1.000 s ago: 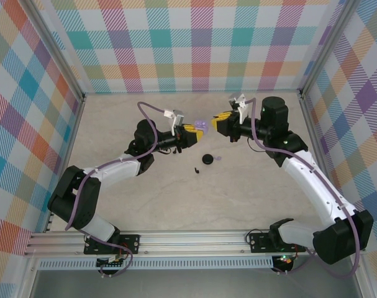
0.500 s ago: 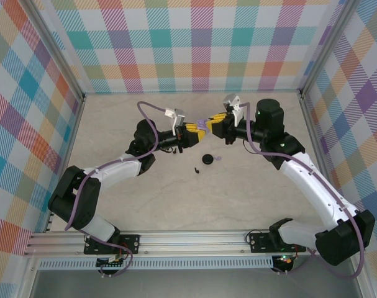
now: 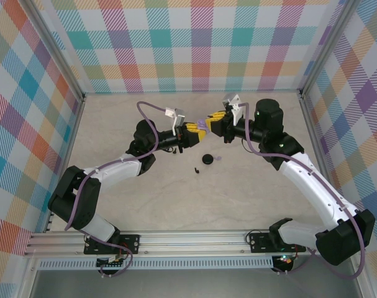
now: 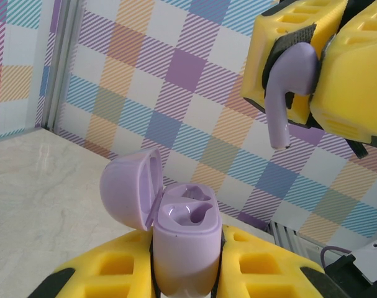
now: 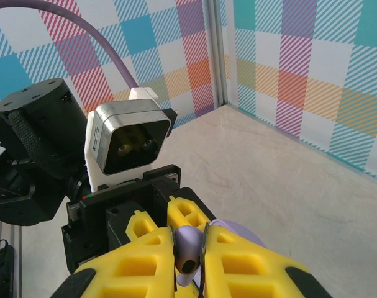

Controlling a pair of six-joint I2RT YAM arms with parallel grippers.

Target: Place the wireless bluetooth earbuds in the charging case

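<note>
- Over the last second the right gripper (image 3: pixel 214 120) has edged in from close by to just beside the left gripper (image 3: pixel 194 130). The two now meet above the table (image 3: pixel 145 198), so insertion looks close.
- Right jaws are pinched tight on a lilac bud (image 4: pixel 286 81), stem hanging down.
- Left jaws are clamped on the lilac case (image 4: pixel 183 233) (lid (image 4: pixel 129 186) flipped open, wells look empty).
- The bud hangs above and to one side of the case's mouth, apart from it — not yet lined up.
</note>
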